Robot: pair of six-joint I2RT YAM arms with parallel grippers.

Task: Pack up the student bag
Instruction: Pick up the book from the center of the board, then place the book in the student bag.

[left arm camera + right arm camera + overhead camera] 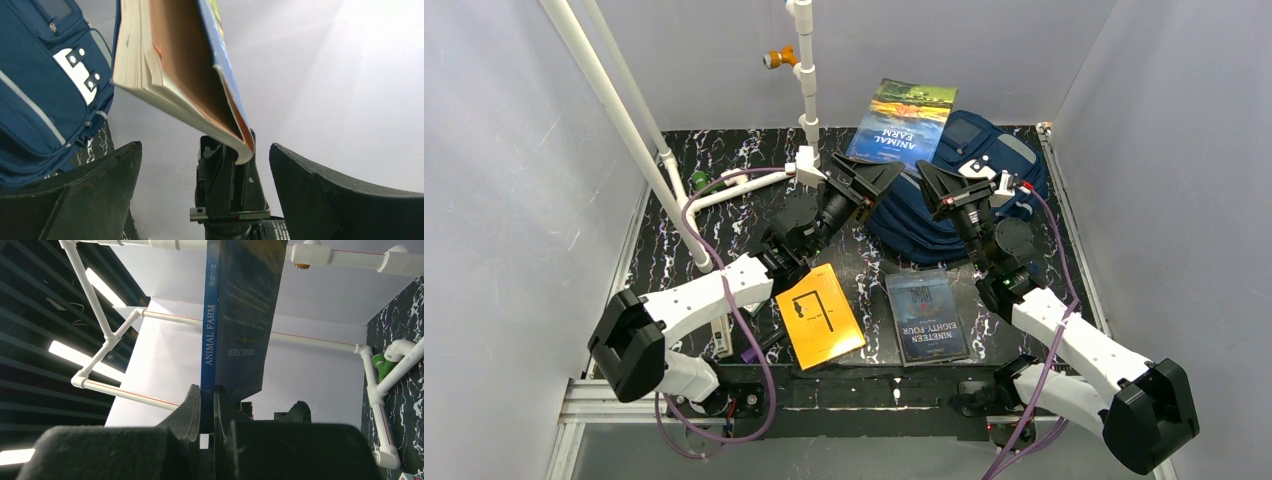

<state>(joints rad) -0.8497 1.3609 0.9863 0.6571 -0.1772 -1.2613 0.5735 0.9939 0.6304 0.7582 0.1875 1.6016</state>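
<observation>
My right gripper [929, 178] [207, 395] is shut on the lower spine corner of a blue "Animal Farm" book [902, 122] [240, 315]. It holds the book upright in the air over the back of the table. In the left wrist view the book [190, 75] hangs with its pages fanned, pinched from below by the right gripper. The navy student bag [984, 170] [35, 100] lies at the back right under the right arm; whether a pocket is open cannot be seen. My left gripper [876, 180] [207, 170] stands wide open just left of the book, touching nothing.
An orange book [820, 316] and a dark "Nineteen Eighty Four" book [927, 317] lie flat near the front edge. A white pipe frame [804, 70] rises at the back left, with a green object [699, 180] by its foot. Walls close in on three sides.
</observation>
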